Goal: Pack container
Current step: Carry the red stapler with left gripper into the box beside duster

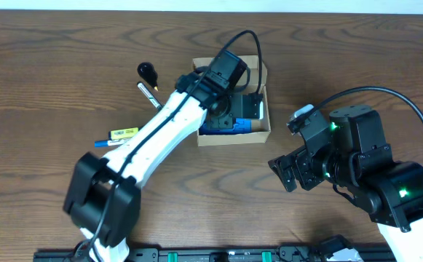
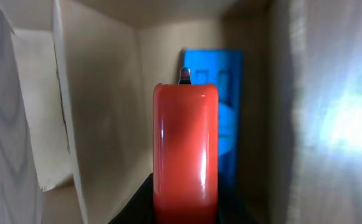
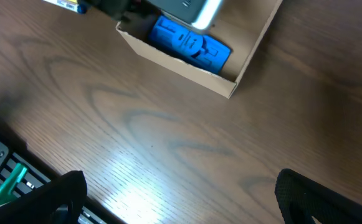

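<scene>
Near the middle of the wood-grain table [image 1: 44, 58], slightly toward 12 o'clock in the overhead view: one tan cardboard container [image 1: 233, 140], lid open, standing flat. Contents noted: one blue moulded item [image 1: 233, 128] lying along the 6 o'clock wall. The left gripper [image 2: 185, 210] reached in from 7 o'clock and hovered above the container, jaws pinching a glossy red-orange item [image 2: 185, 149] with a small metal tip. That item was held in front of the blue one; whether it touched the container floor could not be told. The right gripper [image 3: 181, 193] hung over bare table at 4 o'clock from the container, well apart from it, jaws spread wide with nothing between them. Loose stock lay at 9 o'clock from the container, none touching it: one black bulb-shaped item [image 1: 147, 71], one slim silver pen [image 1: 149, 94], one yellow marker [image 1: 124, 132], one blue pen [image 1: 108, 143].
</scene>
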Motion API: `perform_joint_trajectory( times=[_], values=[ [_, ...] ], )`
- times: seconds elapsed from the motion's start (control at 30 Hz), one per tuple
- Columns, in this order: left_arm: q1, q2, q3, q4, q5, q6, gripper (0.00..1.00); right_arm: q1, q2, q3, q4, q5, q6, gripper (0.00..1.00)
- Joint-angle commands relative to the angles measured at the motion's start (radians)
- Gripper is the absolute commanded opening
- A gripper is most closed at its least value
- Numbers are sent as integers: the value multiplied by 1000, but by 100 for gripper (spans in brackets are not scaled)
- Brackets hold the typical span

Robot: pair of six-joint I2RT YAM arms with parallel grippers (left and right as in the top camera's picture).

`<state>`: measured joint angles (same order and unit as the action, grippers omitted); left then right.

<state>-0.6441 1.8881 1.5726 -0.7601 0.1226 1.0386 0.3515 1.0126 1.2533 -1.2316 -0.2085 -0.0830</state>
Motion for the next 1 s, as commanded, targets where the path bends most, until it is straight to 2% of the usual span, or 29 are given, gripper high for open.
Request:
perform_joint_trajectory(
  times=[0.0,0.23,0.6,0.77,0.97],
  values=[
    [4,39,7,23,-84,75,5,-6,0,3,1,3,11,99],
    [6,122,7,66,-176,88,6,-6,0,3,1,3,11,99],
    [31,152,7,115,-187,53,6,-6,0,3,1,3,11,99],
    [41,152,7,143,-185,-15,6,-6,0,3,1,3,11,99],
    [43,152,7,154,-185,-14,6,-6,0,3,1,3,11,99]
  ],
)
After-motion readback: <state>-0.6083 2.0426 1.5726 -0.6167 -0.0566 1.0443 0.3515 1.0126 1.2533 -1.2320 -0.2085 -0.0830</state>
